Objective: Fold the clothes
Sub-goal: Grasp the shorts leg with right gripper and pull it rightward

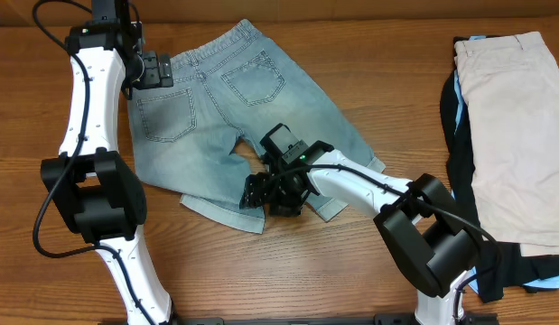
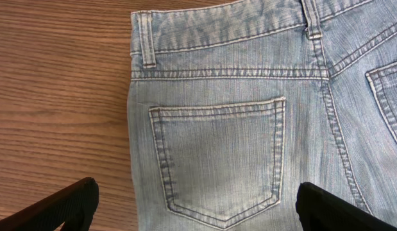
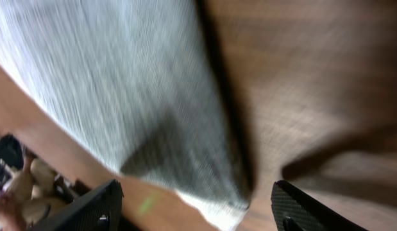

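Showing only from wrist views: left tool (image 2: 197, 192), right tool (image 3: 195, 196) both released over denim shorts (image 1: 252, 108).

A robotics lab bench: two white-and-black jointed robot arms (image 1: 88, 99) (image 1: 360, 181) trailing loose black cables (image 1: 37, 226), mounted at a brown wood-grain tabletop (image 1: 396, 90).

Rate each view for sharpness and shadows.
Overhead: sharp and evenly lit, the denim shorts clear, only faint shadows. Left wrist: crisp, back pocket stitching legible. Right wrist: motion blur smears the fabric weave and the table grain, with a dark shadow along the fabric's edge.
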You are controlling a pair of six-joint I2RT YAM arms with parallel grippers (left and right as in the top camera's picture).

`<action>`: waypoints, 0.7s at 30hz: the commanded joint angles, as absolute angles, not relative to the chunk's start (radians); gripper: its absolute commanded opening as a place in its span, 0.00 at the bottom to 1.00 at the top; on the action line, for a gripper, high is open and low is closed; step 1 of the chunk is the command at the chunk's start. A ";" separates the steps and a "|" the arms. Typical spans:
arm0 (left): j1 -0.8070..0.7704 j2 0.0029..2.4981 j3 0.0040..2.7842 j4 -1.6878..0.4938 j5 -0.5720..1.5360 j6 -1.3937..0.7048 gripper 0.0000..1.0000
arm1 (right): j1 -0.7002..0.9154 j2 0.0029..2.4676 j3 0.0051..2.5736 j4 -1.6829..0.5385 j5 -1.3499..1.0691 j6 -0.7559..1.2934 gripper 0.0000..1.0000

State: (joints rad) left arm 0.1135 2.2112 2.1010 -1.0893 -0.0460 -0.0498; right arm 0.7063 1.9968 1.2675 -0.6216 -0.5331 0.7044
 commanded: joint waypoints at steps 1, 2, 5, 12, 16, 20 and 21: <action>0.119 2.201 2.112 -1.092 -0.051 -0.060 1.00 | 0.700 2.005 1.262 -0.606 -0.471 0.738 0.77; 0.119 2.201 2.112 -1.092 -0.051 -0.060 0.99 | 0.700 2.005 1.262 -0.603 -0.471 0.738 0.74; 0.119 2.201 2.112 -1.090 -0.051 -0.060 1.00 | 0.708 2.005 1.262 -0.598 -0.477 0.734 0.45; 0.119 2.201 2.112 -1.089 -0.052 -0.060 1.00 | 0.744 2.005 1.264 -0.573 -0.560 0.682 0.04; 0.119 2.201 2.112 -1.089 -0.052 -0.060 1.00 | 0.688 1.985 1.265 -0.666 -0.597 0.645 0.04; 0.119 2.201 2.112 -1.093 -0.052 -0.060 1.00 | 0.575 1.896 1.265 -0.888 -0.546 0.490 0.04; 0.119 2.201 2.112 -1.096 -0.052 -0.060 1.00 | 0.545 1.872 1.265 -0.946 -0.516 0.451 0.04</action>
State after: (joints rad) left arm 0.1135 2.2112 2.1010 -1.0897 -0.0460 -0.0498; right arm 0.6403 1.9865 1.2675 -0.8211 -0.5720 0.6037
